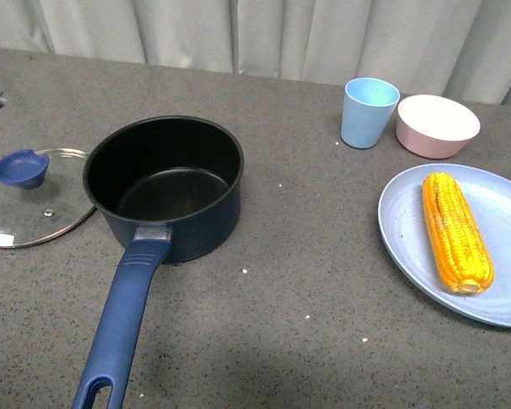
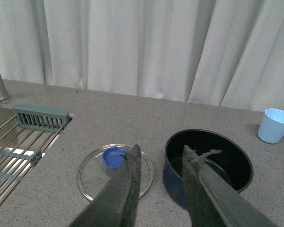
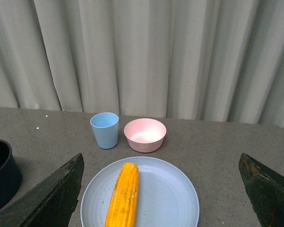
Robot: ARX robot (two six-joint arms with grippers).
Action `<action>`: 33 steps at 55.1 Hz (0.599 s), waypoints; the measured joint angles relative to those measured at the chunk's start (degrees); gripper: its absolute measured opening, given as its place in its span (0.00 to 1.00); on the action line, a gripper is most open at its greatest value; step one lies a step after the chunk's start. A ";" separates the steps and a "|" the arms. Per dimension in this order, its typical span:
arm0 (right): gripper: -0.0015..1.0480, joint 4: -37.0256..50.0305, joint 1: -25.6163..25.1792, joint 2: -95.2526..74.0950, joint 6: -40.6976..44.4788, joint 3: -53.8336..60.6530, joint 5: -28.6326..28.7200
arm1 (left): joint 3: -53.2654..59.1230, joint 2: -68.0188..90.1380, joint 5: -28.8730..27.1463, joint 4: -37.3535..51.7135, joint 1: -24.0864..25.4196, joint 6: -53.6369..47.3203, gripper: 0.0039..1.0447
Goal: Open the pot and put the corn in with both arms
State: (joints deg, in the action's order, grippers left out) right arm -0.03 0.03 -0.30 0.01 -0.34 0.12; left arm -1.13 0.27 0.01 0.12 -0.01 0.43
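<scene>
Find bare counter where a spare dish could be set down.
Widest: the strip between pot and plate, down to the near edge. Also behind pot and lid. Crowded: cup, bowl and plate cluster; lid lies close beside the pot.

Grey counter [image 1: 324, 281] w/ pot [image 1: 163, 183], glass lid [image 1: 34, 209], cup [image 1: 369, 112], bowl [image 1: 437, 126], plate [image 1: 409, 221].

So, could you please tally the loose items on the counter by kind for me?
Cookware: 2 (pot, glass lid)
Tableware: 3 (cup, bowl, plate)
Food: 1 (corn)
Total: 6
</scene>
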 joint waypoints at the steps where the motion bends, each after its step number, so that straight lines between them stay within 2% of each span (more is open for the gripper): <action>1: 0.91 -0.35 -0.04 -0.17 0.33 -0.04 0.20 | 0.00 0.00 0.00 0.00 0.00 0.00 0.34; 4: 0.91 -4.09 -0.48 -2.64 2.67 -1.49 1.77 | 0.00 0.00 -0.02 0.00 0.00 0.00 0.43; 7: 0.91 -3.30 -0.94 -7.69 5.09 -2.38 3.30 | 0.00 0.00 0.00 0.00 0.00 0.00 0.51; 14: 0.91 5.73 -0.81 -24.28 6.23 -5.84 3.56 | 0.00 -0.04 0.00 0.00 0.00 0.00 0.72; 22: 0.91 16.15 1.70 -47.12 5.53 -12.66 1.68 | 0.00 -0.04 0.00 0.00 0.00 -0.02 0.95; 33: 0.91 15.98 5.55 -73.53 0.63 -23.28 0.74 | 0.00 -0.04 0.00 0.00 0.00 -0.13 0.94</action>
State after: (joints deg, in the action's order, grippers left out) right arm 15.94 5.58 -73.82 0.64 -23.62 0.86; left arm -1.13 0.23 0.01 0.12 -0.01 0.30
